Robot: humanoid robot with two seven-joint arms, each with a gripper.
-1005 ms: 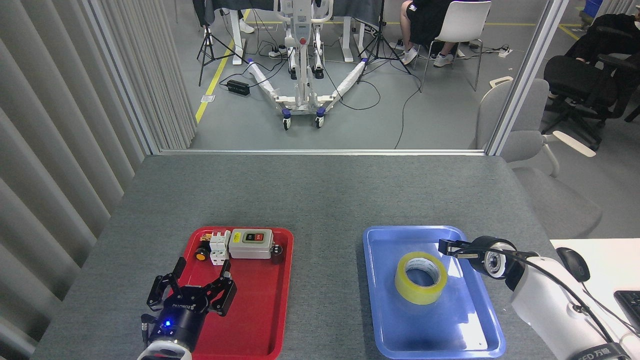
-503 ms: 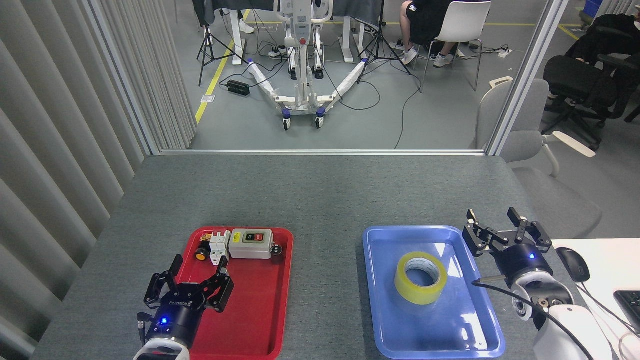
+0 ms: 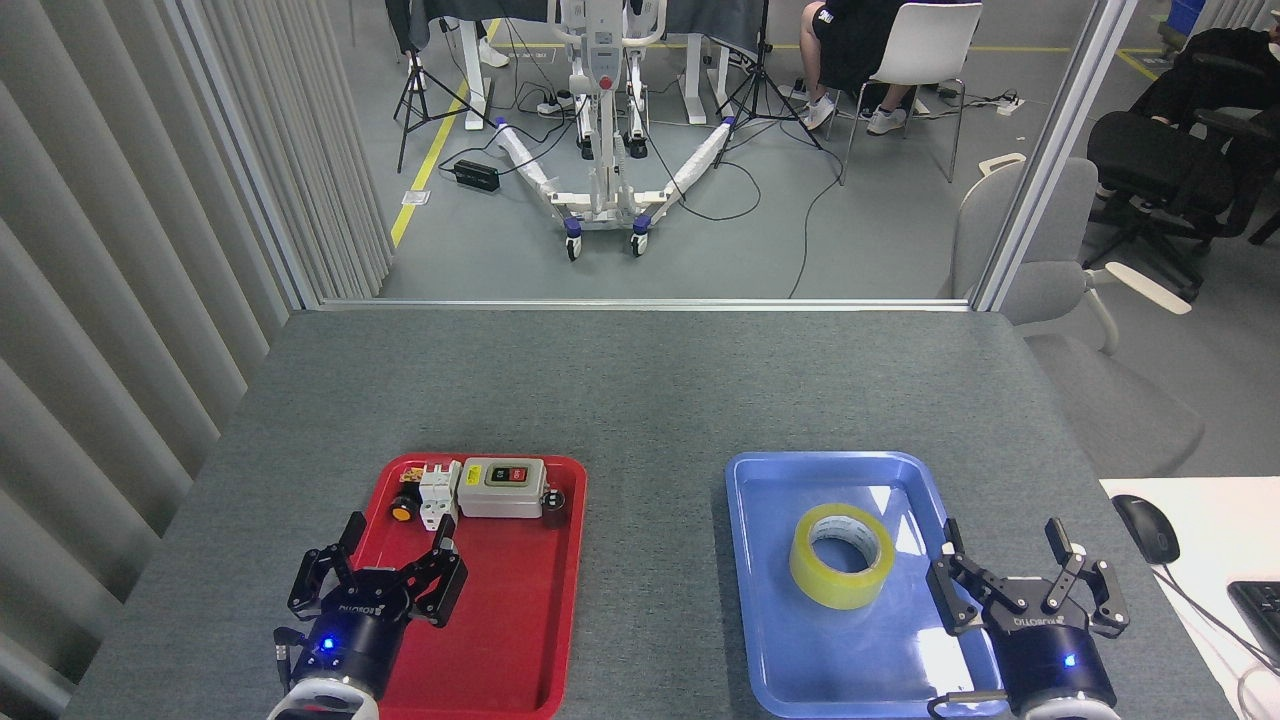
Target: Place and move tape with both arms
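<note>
The left gripper (image 3: 385, 570) sits at the lower left, over the near-left corner of the red tray (image 3: 520, 650). Its 2 black fingers (image 3: 440, 580) are spread apart and hold nothing; a blue light shows on its body. The arm behind it is cut off by the bottom edge of the view.

The red tray lies flat on the grey table (image 3: 640, 390). At its far end stand a grey switch box (image 3: 502, 487) with 1 dark and 1 red button, a white terminal block (image 3: 438, 494), a yellow push-button (image 3: 402, 510) and a small dark cylinder (image 3: 553, 503). Details of the small parts are too fine to read.

The blue tray (image 3: 800, 660) lies to the right, well apart from the red tray. The tape (image 3: 841, 556) lies flat in the middle of it, core opening upward, touched by neither gripper.

The right gripper (image 3: 1020, 590) sits over the near-right rim of the blue tray, just beside the tape. Its fingers are spread and empty, and part of the tray rim is hidden behind them. Its arm is cut off at the bottom edge.

A computer mouse (image 3: 1145, 527) lies on a white surface at the right edge.

Compared with 0.5 s ago, the right gripper has moved nearer to the robot and lower in view; the left gripper, both trays and the tape are unchanged.
</note>
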